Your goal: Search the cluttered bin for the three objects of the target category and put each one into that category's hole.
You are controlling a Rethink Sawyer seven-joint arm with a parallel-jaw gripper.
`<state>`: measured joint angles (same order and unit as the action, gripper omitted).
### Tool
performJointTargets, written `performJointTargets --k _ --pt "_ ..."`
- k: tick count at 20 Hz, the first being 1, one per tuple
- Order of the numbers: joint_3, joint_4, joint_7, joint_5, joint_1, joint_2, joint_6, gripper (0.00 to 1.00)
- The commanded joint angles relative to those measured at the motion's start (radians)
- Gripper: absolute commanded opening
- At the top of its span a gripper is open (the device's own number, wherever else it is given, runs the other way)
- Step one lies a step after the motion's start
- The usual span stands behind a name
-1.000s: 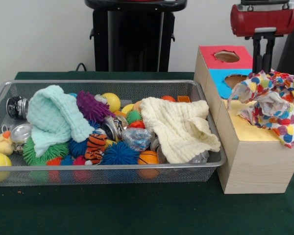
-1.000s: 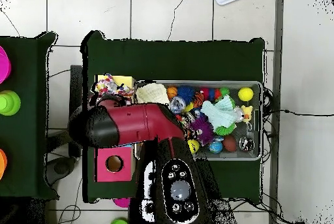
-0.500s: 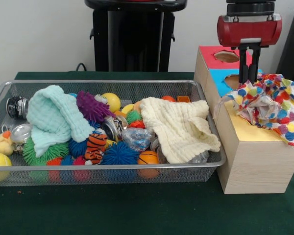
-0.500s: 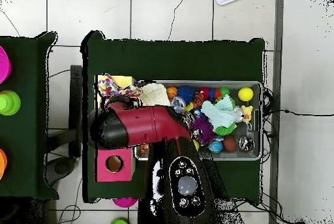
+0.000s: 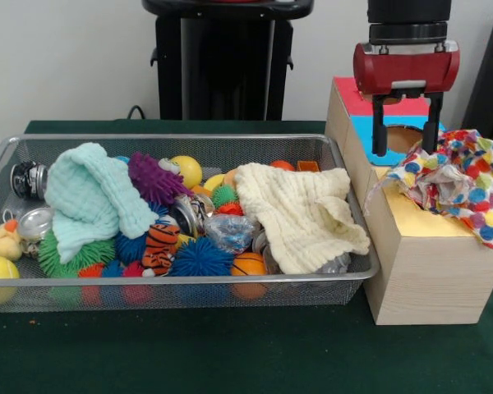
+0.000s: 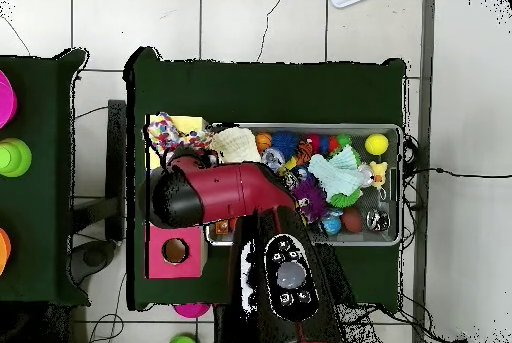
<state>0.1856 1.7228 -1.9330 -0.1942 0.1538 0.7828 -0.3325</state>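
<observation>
Desk: green cloth, bare in the foreground, with the basket and the box side by side on it.
Basket: wire mesh, crowded with spiky balls, smooth balls, a striped toy and metal bits. Holds two more cloths, a cream cloth draped toward the box end and a mint cloth heaped at the other end.
Box: wooden, just beside the basket, top split into a yellow panel nearest, then blue, then red. Blue hole and red hole both visible; yellow panel's hole hidden.
Spotted cloth: bunched on the yellow panel, one corner trailing toward the basket, a fold hanging over the outer side of the box (not down any hole, as far as can be seen).
Gripper: spread, holding nothing, hanging above the blue panel just behind the spotted cloth, one finger at its edge.
Step in hand: judged as a drop just made, with the cloth sitting on top rather than inside.
Doing it well: worth coming down on the middle of the bunch and pressing it into the hole beneath, gathering the trailing corner first. Otherwise risk of it sliding off the side.
Remaining: cream and mint cloths to fetch.
</observation>
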Motion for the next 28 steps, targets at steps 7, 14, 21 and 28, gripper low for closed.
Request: performJointTargets --k 7,14,21,28 --pt "0.010 0.074 -0.035 -0.030 0.031 0.003 -0.065 1.00" --pt "0.030 0.063 0.023 -0.014 0.045 0.067 -0.185 1.00" --pt "0.058 0.026 0.089 0.002 0.076 0.142 -0.334 1.00" --pt "0.080 -0.002 0.105 -0.007 0.089 0.167 -0.409 1.00"
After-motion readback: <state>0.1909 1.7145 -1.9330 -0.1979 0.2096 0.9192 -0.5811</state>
